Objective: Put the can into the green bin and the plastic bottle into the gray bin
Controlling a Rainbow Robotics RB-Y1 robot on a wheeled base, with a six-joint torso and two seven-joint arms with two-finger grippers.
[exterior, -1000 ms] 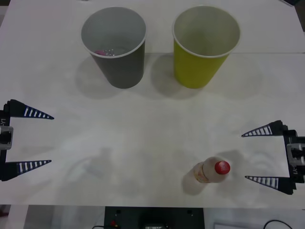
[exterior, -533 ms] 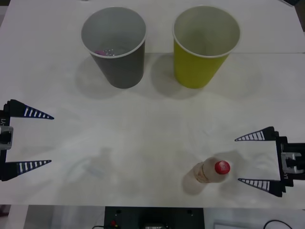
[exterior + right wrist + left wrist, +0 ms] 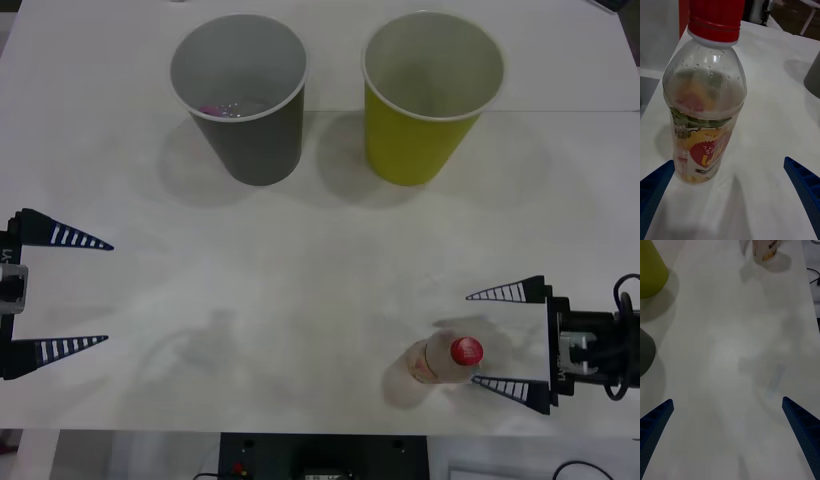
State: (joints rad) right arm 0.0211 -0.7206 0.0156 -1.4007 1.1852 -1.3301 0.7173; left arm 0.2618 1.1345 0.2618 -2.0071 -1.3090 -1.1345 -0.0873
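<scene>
In the front view, the plastic bottle point(image 3: 446, 360) is seen upright near the table's point(image 3: 320, 280) front edge, just beside the spread-fingered right gripper point(image 3: 510, 338); the left gripper point(image 3: 85, 292) is parked, fingers apart. In the right wrist view, the bottle is framed between the released fingers point(image 3: 803, 183).

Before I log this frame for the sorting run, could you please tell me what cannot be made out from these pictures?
- What lies in the gray bin: front view, its near wall hides all but a pink and silvery bit.
- The floor of the green bin: front view, hidden by its near wall.
- The plastic bottle label's small print: right wrist view, too small to read.
- The right gripper, open beside the bottle: contact unclear.
- The left gripper waits open.
</scene>
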